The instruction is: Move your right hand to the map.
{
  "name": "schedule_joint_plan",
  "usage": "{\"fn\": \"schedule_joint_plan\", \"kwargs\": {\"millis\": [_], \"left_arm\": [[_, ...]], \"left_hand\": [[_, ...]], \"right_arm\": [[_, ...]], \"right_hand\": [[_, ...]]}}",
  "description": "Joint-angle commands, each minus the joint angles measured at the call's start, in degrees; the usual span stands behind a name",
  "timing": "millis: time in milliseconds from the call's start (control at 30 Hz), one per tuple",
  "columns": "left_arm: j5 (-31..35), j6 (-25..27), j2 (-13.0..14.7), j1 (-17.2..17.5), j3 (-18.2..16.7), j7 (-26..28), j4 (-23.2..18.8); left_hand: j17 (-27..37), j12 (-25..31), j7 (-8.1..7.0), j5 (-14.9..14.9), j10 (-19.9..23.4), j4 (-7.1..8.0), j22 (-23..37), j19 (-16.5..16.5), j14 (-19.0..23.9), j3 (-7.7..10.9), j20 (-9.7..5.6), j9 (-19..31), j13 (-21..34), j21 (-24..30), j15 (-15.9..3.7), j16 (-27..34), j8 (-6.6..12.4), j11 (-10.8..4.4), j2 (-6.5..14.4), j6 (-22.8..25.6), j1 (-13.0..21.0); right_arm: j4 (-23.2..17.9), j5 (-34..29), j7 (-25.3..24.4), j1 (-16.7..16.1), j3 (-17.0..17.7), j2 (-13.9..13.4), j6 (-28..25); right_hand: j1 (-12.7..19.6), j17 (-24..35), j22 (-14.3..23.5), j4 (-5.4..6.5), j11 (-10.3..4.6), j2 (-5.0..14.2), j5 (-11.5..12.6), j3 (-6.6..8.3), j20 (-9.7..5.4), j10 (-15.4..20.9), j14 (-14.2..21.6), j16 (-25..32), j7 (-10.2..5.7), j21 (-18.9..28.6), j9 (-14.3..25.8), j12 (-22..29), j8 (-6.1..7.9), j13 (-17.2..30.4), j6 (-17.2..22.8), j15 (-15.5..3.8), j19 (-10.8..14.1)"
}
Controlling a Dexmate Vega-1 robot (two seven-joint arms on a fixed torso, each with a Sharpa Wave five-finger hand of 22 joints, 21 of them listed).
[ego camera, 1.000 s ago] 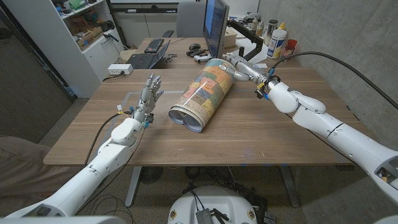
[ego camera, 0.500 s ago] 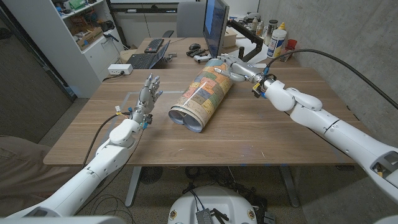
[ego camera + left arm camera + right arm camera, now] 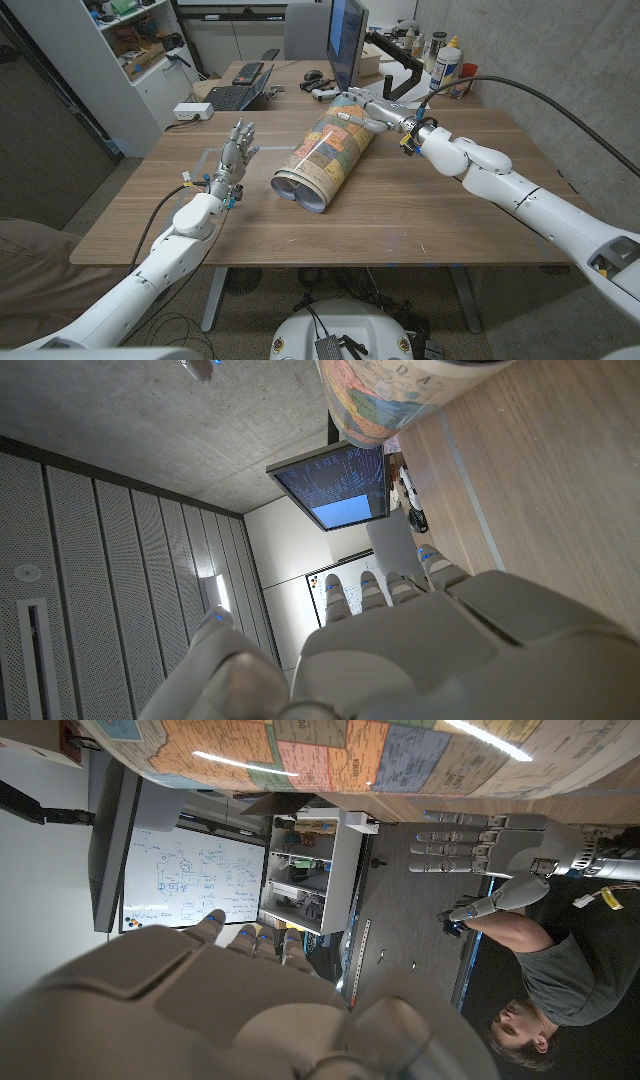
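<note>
The rolled, multicoloured paper map point(image 3: 325, 155) lies on its side mid-desk, running toward the far edge. The right hand point(image 3: 366, 108) reaches its far end, fingers extended, holding nothing, hovering above it. The left hand point(image 3: 237, 152) stands apart, fingers spread and pointing forward, idle.

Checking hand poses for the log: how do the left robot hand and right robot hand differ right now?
The right robot hand reaches over the far end of the rolled-up colourful paper map, while the left robot hand stands apart from it, beside its near end. The left robot hand's fingers point forward, spread; the right robot hand's extend sideways toward the map. The right does not touch it. Both hold nothing.
</note>
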Motion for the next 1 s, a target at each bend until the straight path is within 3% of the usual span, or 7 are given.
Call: {"fn": "schedule_joint_plan", "kwargs": {"millis": [33, 1000], "left_arm": [[0.66, -0.49, 0.57, 0.6, -0.3, 0.18, -0.82], [0.74, -0.74, 1.56, 1.93, -0.91, -0.2, -2.25]], "left_hand": [[0.19, 0.23, -0.26, 0.23, -0.27, 0.19, 0.19, -0.44, -0.67, -0.31, 0.3, 0.16, 0.18, 0.19, 0.04, 0.09, 0.24, -0.14, -0.14, 0.25, -0.15], [0.25, 0.47, -0.29, 0.21, 0.06, 0.6, 0.22, -0.37, -0.64, -1.08, 0.19, 0.17, 0.17, 0.27, 0.0, 0.26, 0.27, -0.12, -0.31, 0.58, -0.96]], "right_arm": [[0.88, -1.25, 0.41, 0.96, -1.0, 0.68, 0.62], [6.39, -3.18, 0.36, 4.99, -4.39, 3.5, 2.81]], "right_hand": [[-0.74, 0.24, 0.34, 0.28, 0.04, 0.02, 0.31, -0.2, -0.1, -0.34, -7.74, -0.18, -0.02, 0.04, 0.26, -0.27, -0.15, 0.31, -0.32, -0.12, -2.78], [-0.68, 0.22, 0.33, 0.32, 0.08, 0.27, 0.56, -0.25, -0.2, -0.97, -8.04, -0.17, -0.08, 0.03, 0.28, -0.43, -0.2, 0.33, -0.66, -0.09, -3.04]]}}
